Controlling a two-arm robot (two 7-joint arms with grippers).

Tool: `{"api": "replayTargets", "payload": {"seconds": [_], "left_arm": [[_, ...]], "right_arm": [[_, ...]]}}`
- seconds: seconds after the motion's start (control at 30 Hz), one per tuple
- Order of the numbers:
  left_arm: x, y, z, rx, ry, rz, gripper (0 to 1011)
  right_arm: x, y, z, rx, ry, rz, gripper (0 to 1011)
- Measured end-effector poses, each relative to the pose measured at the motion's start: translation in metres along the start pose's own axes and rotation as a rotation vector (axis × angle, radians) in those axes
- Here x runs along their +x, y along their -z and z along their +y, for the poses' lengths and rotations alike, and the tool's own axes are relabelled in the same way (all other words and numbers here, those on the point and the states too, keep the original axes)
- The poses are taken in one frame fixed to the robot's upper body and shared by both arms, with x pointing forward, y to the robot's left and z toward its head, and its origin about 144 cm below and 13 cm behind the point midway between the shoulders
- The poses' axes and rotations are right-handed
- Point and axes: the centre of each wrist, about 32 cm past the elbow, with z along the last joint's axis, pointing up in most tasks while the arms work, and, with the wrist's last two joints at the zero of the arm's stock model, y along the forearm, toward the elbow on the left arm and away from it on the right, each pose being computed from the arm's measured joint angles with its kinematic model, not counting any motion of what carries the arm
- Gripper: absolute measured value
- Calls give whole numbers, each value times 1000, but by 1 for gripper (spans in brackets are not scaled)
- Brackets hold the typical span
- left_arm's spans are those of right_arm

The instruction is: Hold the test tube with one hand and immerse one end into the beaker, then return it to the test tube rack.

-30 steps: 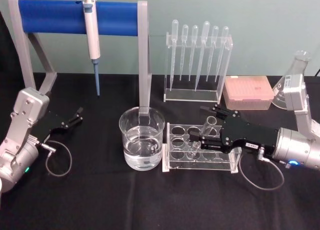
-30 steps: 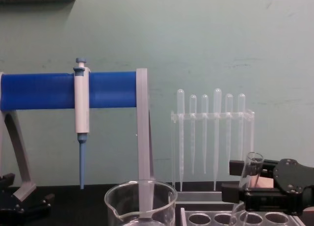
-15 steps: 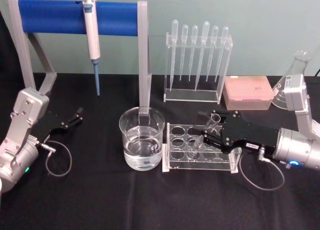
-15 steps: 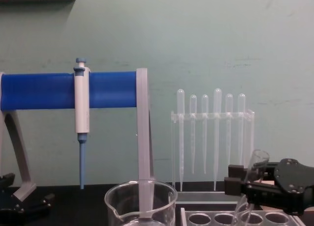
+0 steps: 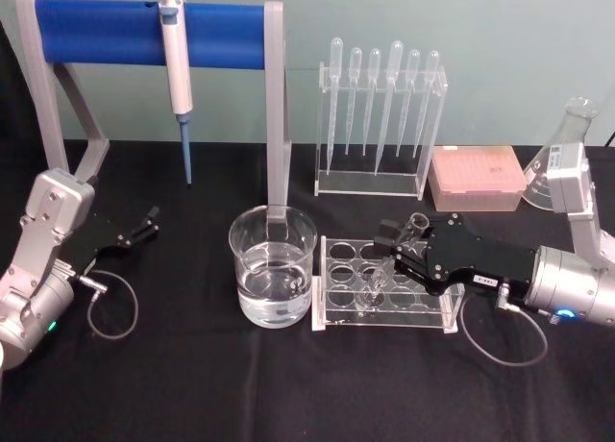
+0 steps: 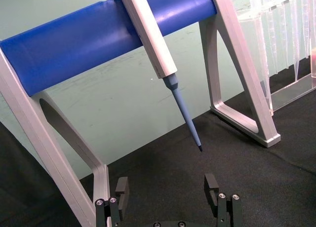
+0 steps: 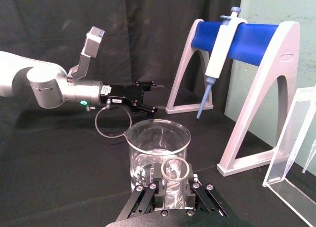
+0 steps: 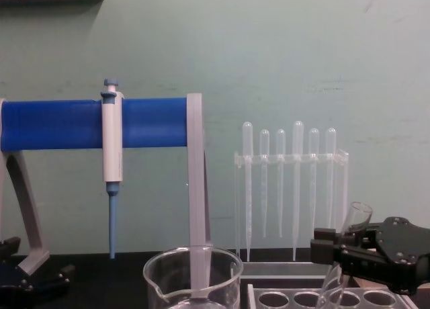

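The right pincer [image 5: 392,249] clamps the tilted test tube [image 5: 413,228] in the rack [image 5: 338,271], three o'clock of the beaker [image 5: 242,261]; the left pincer [image 5: 148,223] gapes, empty.

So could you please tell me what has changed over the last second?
The right gripper drew its fingers in around the test tube in the rack, and the tube's top tipped toward the robot's right. The left gripper, beaker and pipettes stayed put.
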Motion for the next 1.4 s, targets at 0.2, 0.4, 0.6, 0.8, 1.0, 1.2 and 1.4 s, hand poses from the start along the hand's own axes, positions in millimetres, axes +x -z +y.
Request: {"api": "replayTargets", "payload": {"seconds": [0.2,0.4,0.6,0.8,1.0,1.2,1.4], "left_arm": [[0,0,0,0,0,0,1000],[0,0,0,0,0,0,1000],[0,0,0,0,0,0,1000],[0,0,0,0,0,0,1000],[0,0,0,0,0,0,1000],[0,0,0,0,0,0,1000],[0,0,0,0,0,0,1000]], "right_arm": [[3,-7,-1,-7,-8,-18,226],[12,-32,-1,-38,-36,-52,226],[21,-59,-1,-58,-74,-60,226],[32,-88,1,-62,-122,-32,226],[39,-113,8,-95,-165,-25,226],[45,-133,14,-128,-191,-42,226],[50,-141,18,-150,-195,-48,226]]}}
